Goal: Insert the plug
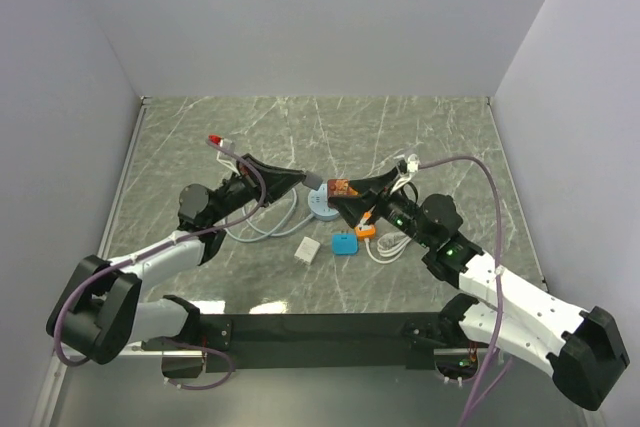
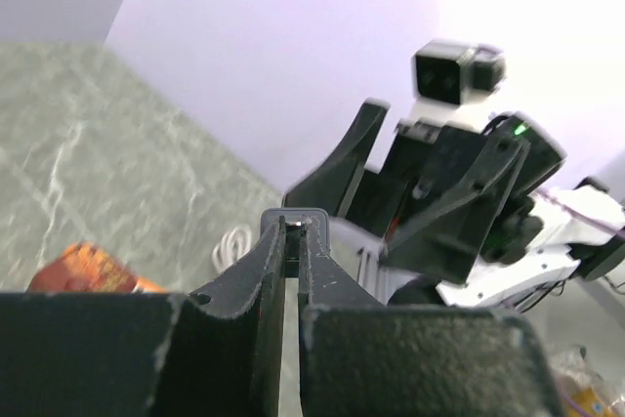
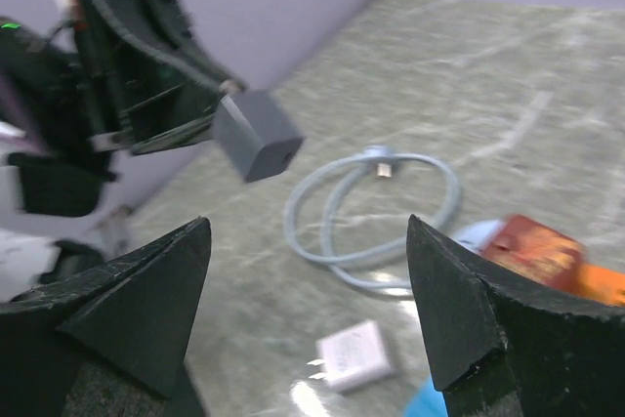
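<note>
A: Count?
B: One grey charger plug (image 3: 256,134), pinched in left gripper (image 2: 293,241), aloft. One pale-blue cable coil (image 3: 371,212), flat. One white adapter (image 3: 356,356). Right gripper (image 3: 308,229): spread wide, empty.
A: Unclear?
B: Orange item (image 3: 547,261): blurred, cut off.

No words or numbers can be read anywhere. The orange packet (image 3: 535,251) has some print on it, but it is too blurry.

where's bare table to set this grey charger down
Bare: the far strip of table by the back wall, and along the right wall. Crowded: the middle, around the cable, white block and blue box.
</note>
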